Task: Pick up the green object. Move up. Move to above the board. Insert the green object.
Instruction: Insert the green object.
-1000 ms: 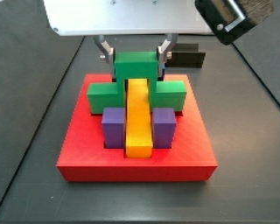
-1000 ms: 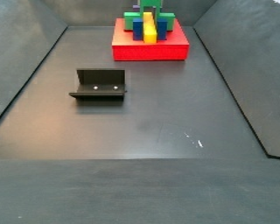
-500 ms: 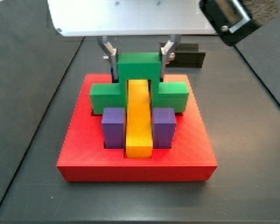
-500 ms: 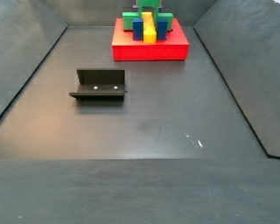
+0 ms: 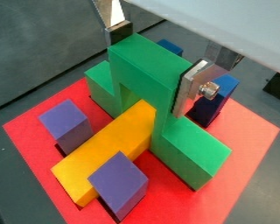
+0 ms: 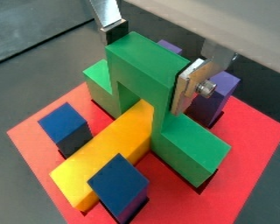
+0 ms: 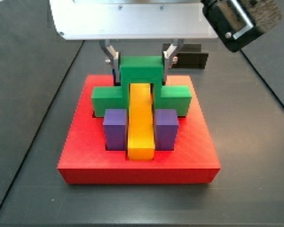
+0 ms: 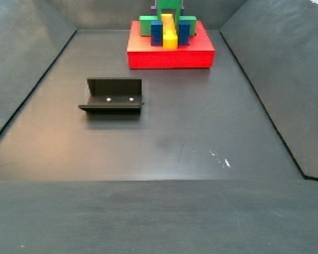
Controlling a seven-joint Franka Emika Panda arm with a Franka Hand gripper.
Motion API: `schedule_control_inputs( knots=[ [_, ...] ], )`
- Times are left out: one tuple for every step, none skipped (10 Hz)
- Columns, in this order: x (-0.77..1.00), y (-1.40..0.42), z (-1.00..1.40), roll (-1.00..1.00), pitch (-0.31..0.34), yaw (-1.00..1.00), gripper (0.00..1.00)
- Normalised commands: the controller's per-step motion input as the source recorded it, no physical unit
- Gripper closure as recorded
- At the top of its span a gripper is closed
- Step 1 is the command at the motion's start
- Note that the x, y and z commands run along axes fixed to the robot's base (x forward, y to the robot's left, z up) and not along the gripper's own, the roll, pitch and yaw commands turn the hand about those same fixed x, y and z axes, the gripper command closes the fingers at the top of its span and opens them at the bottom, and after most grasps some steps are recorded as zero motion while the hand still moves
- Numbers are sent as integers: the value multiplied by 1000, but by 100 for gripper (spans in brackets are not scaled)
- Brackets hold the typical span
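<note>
**Green piece astride the yellow bar, fingers still holding on**

The board (image 7: 97,164) sits at the far end of the dark floor, well apart from the fixture (image 8: 112,96) in a side view. On it the green object (image 7: 139,86) straddles the yellow bar (image 7: 139,124), its side cubes over their slots in the red surface behind the purple cubes (image 7: 114,124). The gripper (image 7: 139,55) hangs directly over the raised middle cube. A second ago the fingers (image 5: 196,86) hugged that cube; now, in a side view, they still hug it. Insertion appears incomplete; a push down, a release and a straight lift clear should finish.
</note>
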Motion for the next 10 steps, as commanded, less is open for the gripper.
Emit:
schedule_control_inputs(
  knots=[
    [-77, 0, -146, 109, 0, 0, 100],
    [-14, 0, -111, 79, 0, 0, 100],
    [0, -6, -111, 67, 0, 0, 100],
    [0, 0, -174, 77, 0, -3, 100],
    [0, -69, -274, 76, -46, 0, 100],
    [0, -100, -429, 106, -71, -11, 100],
    [0, -106, -529, 164, -51, -17, 100],
    [9, -117, -594, 190, -63, -40, 100],
    [9, -89, -606, 197, -59, -51, 100],
    [0, -46, -660, 207, -64, -66, 100]
  ],
)
